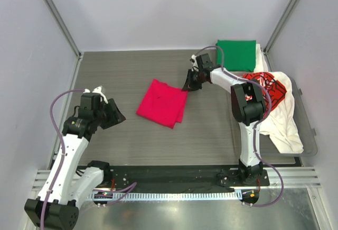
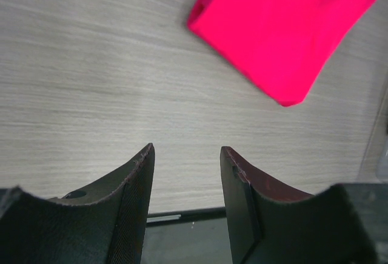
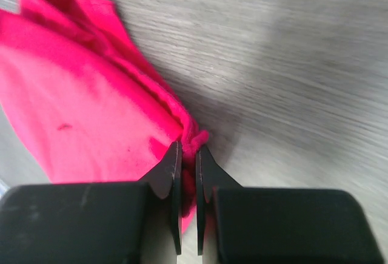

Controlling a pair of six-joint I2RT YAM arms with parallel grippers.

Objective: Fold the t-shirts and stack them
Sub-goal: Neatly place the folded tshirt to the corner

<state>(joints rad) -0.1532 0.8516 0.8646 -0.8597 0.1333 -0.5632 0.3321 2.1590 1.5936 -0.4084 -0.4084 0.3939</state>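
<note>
The red tee lies folded into a rough square, turned a little askew, near the middle of the worktop. The right fingers are at its far right corner. In the right wrist view they are pressed almost together, pinching a bunched bit of the tee's edge between their tips. The cloth there rises in a small ridge off the worktop, and the rest of the tee lies flat.

The left fingers are to the left of the red tee, well apart from it. In the left wrist view they stand spread, with nothing between them and only bare worktop under the gap. The near corner of the red tee shows at the top of that view.

The green tee lies folded to the far right of the red tee. The white tee, with its red-black print up, sprawls unfolded to the right of the red tee. It hangs over a clear tray, and its far end lies just beside the green tee.
</note>
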